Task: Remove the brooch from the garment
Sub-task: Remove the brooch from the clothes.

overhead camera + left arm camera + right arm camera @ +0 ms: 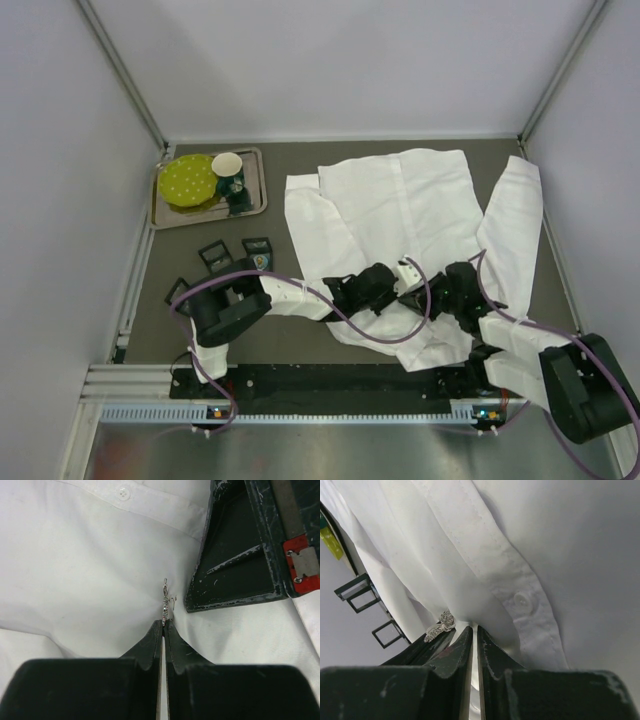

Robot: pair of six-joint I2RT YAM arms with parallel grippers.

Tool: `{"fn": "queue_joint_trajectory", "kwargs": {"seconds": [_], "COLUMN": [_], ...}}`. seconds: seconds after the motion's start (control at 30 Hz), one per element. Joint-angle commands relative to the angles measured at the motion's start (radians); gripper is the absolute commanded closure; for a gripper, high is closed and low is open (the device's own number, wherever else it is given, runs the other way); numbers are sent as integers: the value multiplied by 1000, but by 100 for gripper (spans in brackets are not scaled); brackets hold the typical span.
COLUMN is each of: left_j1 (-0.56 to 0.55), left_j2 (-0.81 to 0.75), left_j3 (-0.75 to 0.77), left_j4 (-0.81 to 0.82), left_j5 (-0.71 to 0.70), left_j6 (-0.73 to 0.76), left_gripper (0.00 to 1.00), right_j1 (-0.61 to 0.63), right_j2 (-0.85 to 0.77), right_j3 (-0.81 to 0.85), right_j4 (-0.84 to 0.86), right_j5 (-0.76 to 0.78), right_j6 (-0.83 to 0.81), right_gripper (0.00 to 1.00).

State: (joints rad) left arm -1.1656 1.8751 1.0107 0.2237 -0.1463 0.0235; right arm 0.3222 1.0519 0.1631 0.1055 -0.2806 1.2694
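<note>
The garment [400, 195], a white creased button-front shirt, lies spread over the right half of the table. Both grippers meet on its upper front. My left gripper [164, 621] is shut on the brooch [165, 600], a small silver sparkling piece seen edge-on, still at the cloth. In the right wrist view the brooch [440, 626] rests on the left gripper's dark fingers [420, 652], just left of my right gripper [474, 628], which is shut on a fold of the garment [470, 555] beside the button placket. From above, the left gripper [396, 292] and right gripper [422, 295] nearly touch.
A metal tray [256, 203] at the back left holds a yellow-green plate [190, 180] and a cup [228, 163]. Small black open frames [215, 255] stand near the left arm's base. Enclosure walls ring the table.
</note>
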Motion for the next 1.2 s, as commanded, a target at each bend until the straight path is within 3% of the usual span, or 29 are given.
{"fn": "queue_joint_trajectory", "kwargs": {"seconds": [0.0, 1.17], "left_j1": [-2, -2], "left_j2": [18, 32], "left_j3": [14, 19], "left_j4": [0, 3], "left_j5": [31, 102], "left_j6": [-20, -20], "left_gripper": [100, 100], "right_j1": [-11, -34], "right_j2": [-1, 74], "right_j3": [9, 6], "right_j4": [51, 192], "right_j5": [0, -42], "right_j6": [27, 36], "right_gripper": [91, 90]}}
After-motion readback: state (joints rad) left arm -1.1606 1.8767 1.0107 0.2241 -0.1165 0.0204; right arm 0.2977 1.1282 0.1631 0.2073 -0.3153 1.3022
